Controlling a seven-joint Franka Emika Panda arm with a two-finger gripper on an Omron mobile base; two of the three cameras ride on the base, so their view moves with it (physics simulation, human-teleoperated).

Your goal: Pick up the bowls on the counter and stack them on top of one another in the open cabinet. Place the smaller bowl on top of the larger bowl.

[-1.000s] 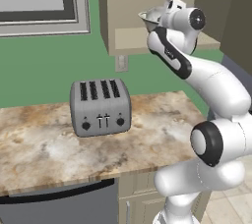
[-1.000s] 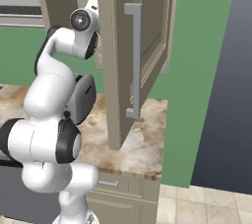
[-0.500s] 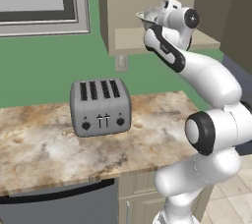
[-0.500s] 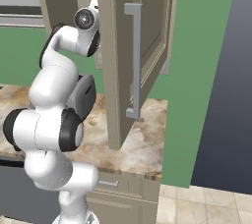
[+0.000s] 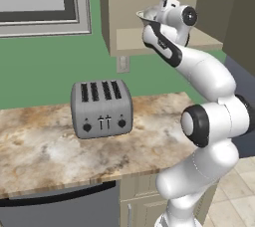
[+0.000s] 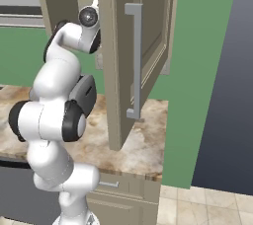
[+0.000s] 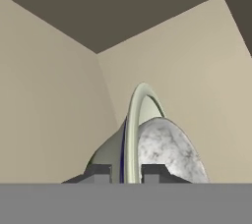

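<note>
My gripper (image 7: pixel 128 171) is shut on the rim of the larger bowl (image 7: pixel 132 120), seen edge-on with a pale green-cream rim. A greyish-white mottled rounded surface (image 7: pixel 167 149) lies against its inner side; whether that is the smaller bowl I cannot tell. In the left base view the bowl (image 5: pixel 143 17) hangs at the mouth of the open cabinet (image 5: pixel 130 39), above its shelf board, with the gripper (image 5: pixel 150 18) just right of it. Cabinet walls fill the background of the hand view.
A grey four-slot toaster (image 5: pixel 101 108) stands on the marbled counter (image 5: pixel 55 146). The open cabinet door (image 6: pixel 116 46) with its long handle (image 6: pixel 133 61) juts out to the right of the arm. A window frame (image 5: pixel 40 2) is at upper left.
The hand has carried the bowl slightly left, nearer the cabinet opening. The elbow has swung a little, and the toaster has stayed put.
</note>
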